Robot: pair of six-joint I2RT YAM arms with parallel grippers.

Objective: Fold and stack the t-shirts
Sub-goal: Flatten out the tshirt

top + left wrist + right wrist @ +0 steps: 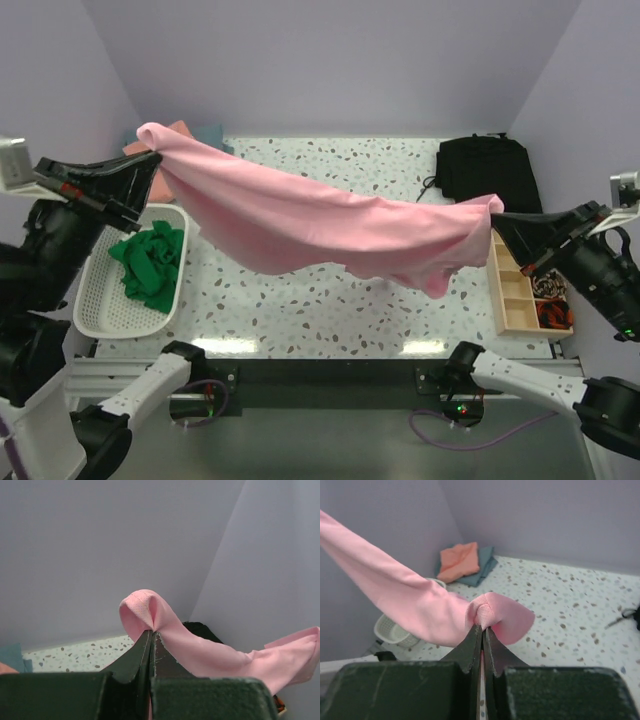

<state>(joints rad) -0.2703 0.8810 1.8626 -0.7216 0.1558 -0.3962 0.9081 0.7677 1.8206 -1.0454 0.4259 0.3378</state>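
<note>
The light pink t-shirt [320, 225] hangs stretched in the air above the table between both grippers. My left gripper [152, 158] is shut on its left end, seen in the left wrist view [151, 630] pinching a pink fold [142, 607]. My right gripper [497, 212] is shut on its right end, seen in the right wrist view [482, 626] pinching pink cloth [500, 615]. The salmon-orange shirt [458, 560] lies folded on the grey-blue shirt [481, 567] at the table's far left corner. The bright green shirt [150, 260] lies crumpled in the white basket [100, 300].
A black bag [485, 168] sits at the far right of the speckled table [330, 300]. A wooden compartment tray [520, 290] with small items stands at the right edge. Purple walls close in the back and sides.
</note>
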